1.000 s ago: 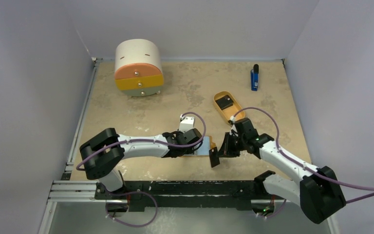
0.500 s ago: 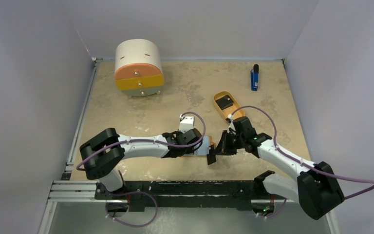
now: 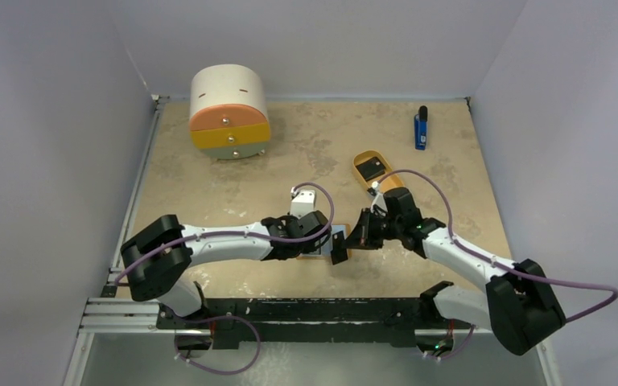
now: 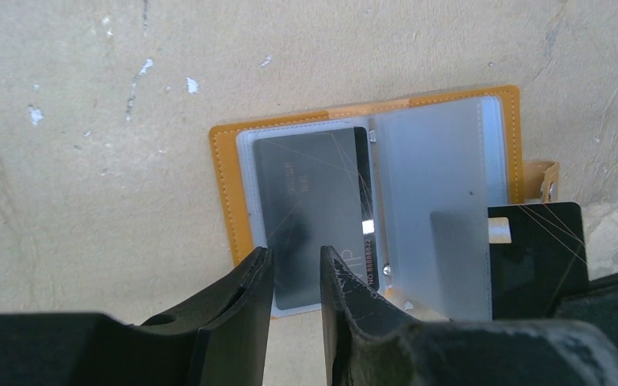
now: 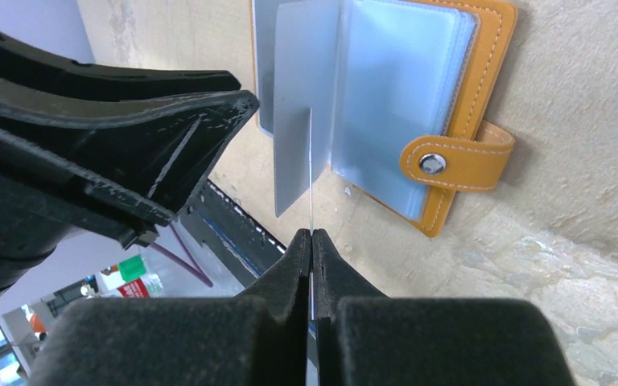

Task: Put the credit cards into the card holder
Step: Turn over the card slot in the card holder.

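The orange card holder (image 4: pixel 227 193) lies open on the table, its clear pockets up, snap tab (image 5: pixel 451 161) to one side. One black credit card (image 4: pixel 310 209) sits in its left pocket. My right gripper (image 5: pixel 311 237) is shut on a second black credit card (image 4: pixel 543 253), whose leading edge is at a raised clear sleeve (image 4: pixel 451 257). My left gripper (image 4: pixel 296 269) is open, with nothing between its fingers, over the holder's near edge. A third black card (image 3: pixel 372 168) lies in the tan tray (image 3: pixel 364 179).
A round drawer cabinet (image 3: pixel 229 112) stands at the back left. A blue-and-black stick (image 3: pixel 421 129) lies at the back right. The two grippers (image 3: pixel 319 240) (image 3: pixel 346 241) are close together near the table's front edge.
My right gripper has carried its black card leftward up to the open holder. The left gripper shifted slightly left and stays over the holder.
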Available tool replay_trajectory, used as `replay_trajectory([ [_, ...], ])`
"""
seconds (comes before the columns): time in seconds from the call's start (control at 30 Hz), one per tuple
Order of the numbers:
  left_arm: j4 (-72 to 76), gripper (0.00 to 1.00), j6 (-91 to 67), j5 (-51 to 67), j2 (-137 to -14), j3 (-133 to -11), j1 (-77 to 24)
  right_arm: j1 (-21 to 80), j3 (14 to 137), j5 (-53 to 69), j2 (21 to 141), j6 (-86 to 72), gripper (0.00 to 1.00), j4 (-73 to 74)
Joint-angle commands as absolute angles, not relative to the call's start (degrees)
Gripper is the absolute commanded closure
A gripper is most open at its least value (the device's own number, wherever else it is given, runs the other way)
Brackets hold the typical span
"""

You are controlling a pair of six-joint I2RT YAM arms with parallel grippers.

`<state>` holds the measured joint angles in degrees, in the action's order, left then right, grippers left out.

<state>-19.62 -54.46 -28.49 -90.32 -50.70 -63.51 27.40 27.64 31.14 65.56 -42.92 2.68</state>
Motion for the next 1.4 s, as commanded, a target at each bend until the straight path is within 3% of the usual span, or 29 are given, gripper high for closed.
replay_trajectory([
  [0.0,-22.08,0.72,-55.9,-32.29,-85.87,-50.16,-63.13,28.01,29.08,33.57,67.11,-43.7,1.0,-1.54],
  [0.43,-27.05,0.71,-56.88,-37.34,-78.58,-50.19,-62.51,31.3,33.56,33.05,74.25,-43.69,1.0,-4.21],
  [0.7,-22.0,0.71,-55.61,-32.72,-77.29,-49.25,-62.49,32.61,34.12,31.32,79.36,-45.35,1.0,-7.02],
  [1.1,-12.23,0.74,-53.69,-25.58,-84.77,-49.38,-61.86,33.22,34.41,29.73,83.08,-46.13,1.0,-8.17],
  [1.37,-11.17,0.84,-56.03,-24.62,-90.76,-47.58,-60.16,33.31,34.23,29.15,80.07,-46.37,1.0,-6.48],
])
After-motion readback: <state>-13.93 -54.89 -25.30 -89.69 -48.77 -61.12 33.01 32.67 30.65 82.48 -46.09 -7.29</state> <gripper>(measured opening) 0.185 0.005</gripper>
